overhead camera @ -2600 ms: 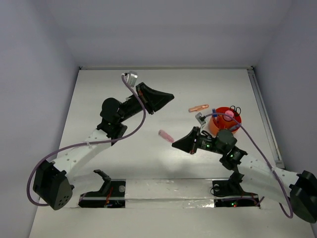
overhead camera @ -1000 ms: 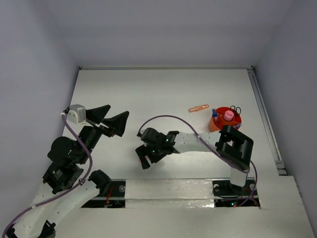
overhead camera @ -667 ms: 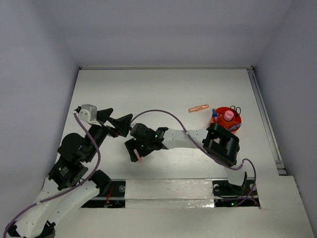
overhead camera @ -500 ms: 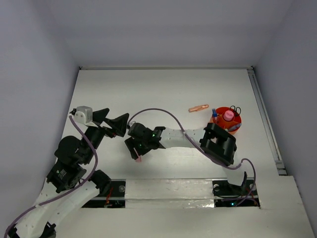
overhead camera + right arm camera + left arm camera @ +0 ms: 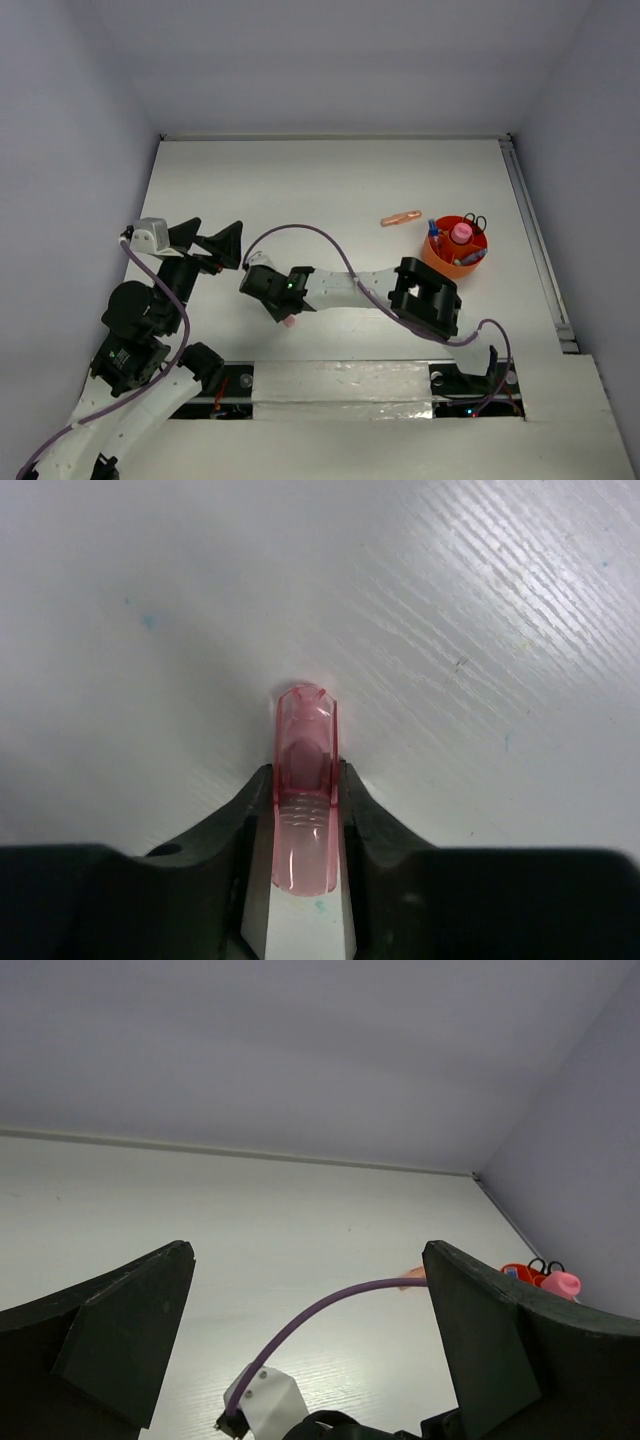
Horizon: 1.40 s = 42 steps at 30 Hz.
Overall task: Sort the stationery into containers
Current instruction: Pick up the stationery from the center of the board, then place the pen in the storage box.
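My right gripper (image 5: 305, 776) is down on the table, its jaws pressed against both sides of a small clear pink piece (image 5: 303, 730) that lies flat. The top view shows this right gripper (image 5: 283, 314) left of centre near the front, with the pink piece (image 5: 289, 322) at its tip. The left gripper (image 5: 207, 240) hovers open and holds nothing, just left of it. The orange-red bowl (image 5: 437, 260) at the right holds black-handled scissors (image 5: 476, 220), a pink tube (image 5: 461, 233) and blue pieces. A peach stick (image 5: 401, 217) lies on the table left of the bowl.
The right arm's purple cable (image 5: 320, 1310) arcs between the fingers of the left gripper (image 5: 305, 1255) in the left wrist view. Behind it show the bowl (image 5: 518, 1273) and pink tube (image 5: 562, 1283). Walls enclose the table; a rail (image 5: 530, 230) runs along its right edge.
The right gripper's jaws have closed in on the pink piece near the table's front. The left gripper has swung well to the left and opened.
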Each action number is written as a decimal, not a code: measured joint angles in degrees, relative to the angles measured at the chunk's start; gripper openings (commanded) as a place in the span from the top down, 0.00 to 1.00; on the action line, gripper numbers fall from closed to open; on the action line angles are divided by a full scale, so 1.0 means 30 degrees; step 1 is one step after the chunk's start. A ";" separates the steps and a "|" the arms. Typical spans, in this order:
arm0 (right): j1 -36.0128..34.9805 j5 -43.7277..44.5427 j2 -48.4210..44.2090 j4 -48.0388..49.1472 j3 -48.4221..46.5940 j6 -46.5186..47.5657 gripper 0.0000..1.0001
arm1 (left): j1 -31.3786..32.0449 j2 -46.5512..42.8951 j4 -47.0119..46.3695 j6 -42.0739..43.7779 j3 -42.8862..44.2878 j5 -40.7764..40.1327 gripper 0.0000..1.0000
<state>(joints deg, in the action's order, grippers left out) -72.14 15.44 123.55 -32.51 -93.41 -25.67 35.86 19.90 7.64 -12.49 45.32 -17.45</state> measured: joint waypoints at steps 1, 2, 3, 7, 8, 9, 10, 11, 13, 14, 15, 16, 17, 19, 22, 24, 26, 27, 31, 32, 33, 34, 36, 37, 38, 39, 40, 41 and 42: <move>-0.0007 0.0306 -0.0007 -0.0058 -0.0007 -0.0007 0.95 | 0.0000 0.0000 0.0000 0.0000 0.0000 -0.0029 0.01; 0.0000 0.0510 -0.0036 -0.0036 0.0000 -0.0051 0.98 | -0.0022 0.0000 0.0000 0.0000 0.0000 -0.0051 0.01; 0.0015 0.0619 -0.0073 -0.0015 0.0044 -0.0095 0.98 | -0.0095 0.0000 -0.0007 0.0000 -0.0015 -0.0051 0.01; 0.0306 0.1195 -0.1683 0.0743 0.2208 -0.0080 0.99 | -0.0160 0.0058 -0.0007 0.0000 -0.0219 0.0051 0.01; 0.0510 0.1377 -0.2594 0.0976 0.3184 -0.0051 1.00 | -0.0182 0.0124 0.0000 0.0000 -0.0240 0.0153 0.01; 0.0823 0.1770 -0.3942 0.1428 0.4459 -0.0022 1.00 | -0.0211 0.0240 0.0000 0.0000 -0.0240 0.0277 0.01; 0.1253 0.2157 -0.5632 0.2040 0.5901 -0.0022 1.00 | -0.0211 0.0342 -0.0015 0.0000 -0.0240 0.0364 0.01; 0.1770 0.2667 -0.7395 0.2353 0.7002 -0.0015 1.00 | -0.0219 0.0488 0.0000 0.0000 -0.0240 0.0481 0.01; 0.3104 0.3949 -1.1366 0.3767 0.8910 -0.0007 0.99 | -0.0291 0.0780 0.0007 0.0007 -0.0240 0.0772 0.01; 0.3840 0.4568 -1.3420 0.4889 0.9945 -0.0029 0.97 | -0.0328 0.0903 0.0000 0.0007 -0.0240 0.0940 0.01; 0.4881 0.5413 -1.5832 0.5836 1.1030 -0.0095 0.96 | -0.0357 0.1042 0.0015 0.0007 -0.0240 0.1158 0.01; 0.5880 0.6011 -1.8061 0.6586 1.1970 -0.0175 0.96 | -0.0364 0.1137 0.0015 0.0015 -0.0240 0.1355 0.01; 0.6980 0.6776 -2.0393 0.7439 1.3063 -0.0299 0.95 | -0.0364 0.1231 0.0007 0.0015 -0.0240 0.1581 0.01; 0.8786 0.8196 -2.3941 0.8204 1.4746 -0.0401 0.95 | -0.0393 0.1421 0.0007 0.0022 -0.0240 0.1960 0.01; 1.0426 0.9923 -2.7139 0.8721 1.6407 -0.0350 0.95 | -0.0495 0.1676 0.0007 0.0029 -0.0240 0.2470 0.01; 1.1562 1.0520 -2.7591 0.8612 1.7121 -0.0291 0.96 | -0.0546 0.1792 0.0007 0.0044 -0.0240 0.2710 0.01; 1.2779 1.0877 -2.7365 0.8276 1.7719 -0.0262 0.96 | -0.0634 0.1821 0.0007 0.0073 -0.0240 0.2885 0.01; 1.3420 1.0994 -2.7168 0.8153 1.8025 -0.0211 0.96 | -0.0656 0.1807 0.0000 0.0073 -0.0240 0.2936 0.01; 1.5322 1.1140 -2.6228 0.7570 1.9263 -0.0291 0.96 | -0.0736 0.1800 -0.0007 0.0109 -0.0240 0.3140 0.01; 1.5657 1.1169 -2.6119 0.7533 1.9584 -0.0306 0.95 | -0.0736 0.1800 -0.0007 0.0138 -0.0240 0.3169 0.01; 1.5941 1.1191 -2.6075 0.7519 1.9868 -0.0299 0.95 | -0.0736 0.1800 -0.0007 0.0153 -0.0240 0.3206 0.01; 1.6305 1.1198 -2.6075 0.7533 2.0152 -0.0284 0.94 | -0.0736 0.1800 -0.0007 0.0160 -0.0240 0.3257 0.01; 1.6917 1.1183 -2.6083 0.7563 2.0567 -0.0255 0.94 | -0.0736 0.1800 -0.0007 0.0197 -0.0240 0.3330 0.01; 1.7245 1.1169 -2.6083 0.7628 2.0713 -0.0233 0.94 | -0.0736 0.1800 -0.0007 0.0219 -0.0240 0.3381 0.01; 1.7558 1.1154 -2.6075 0.7694 2.0844 -0.0219 0.94 | -0.0736 0.1800 -0.0007 0.0226 -0.0240 0.3424 0.01; 1.7755 1.1132 -2.6053 0.7745 2.0924 -0.0211 0.94 | -0.0736 0.1800 -0.0007 0.0226 -0.0240 0.3468 0.01; 1.7945 1.1125 -2.6010 0.7861 2.0997 -0.0204 0.94 | -0.0736 0.1800 -0.0007 0.0233 -0.0240 0.3504 0.01; 1.8047 1.1096 -2.5951 0.7956 2.1048 -0.0204 0.94 | -0.0736 0.1800 -0.0007 0.0240 -0.0240 0.3526 0.01; 1.8119 1.1052 -2.5835 0.8000 2.1063 -0.0211 0.94 | -0.0736 0.1800 -0.0007 0.0240 -0.0240 0.3541 0.01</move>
<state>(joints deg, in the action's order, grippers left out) -17.78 48.60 46.04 -8.51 -30.22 -26.30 33.65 25.30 7.62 -11.77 44.60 -6.83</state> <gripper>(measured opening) 0.325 0.989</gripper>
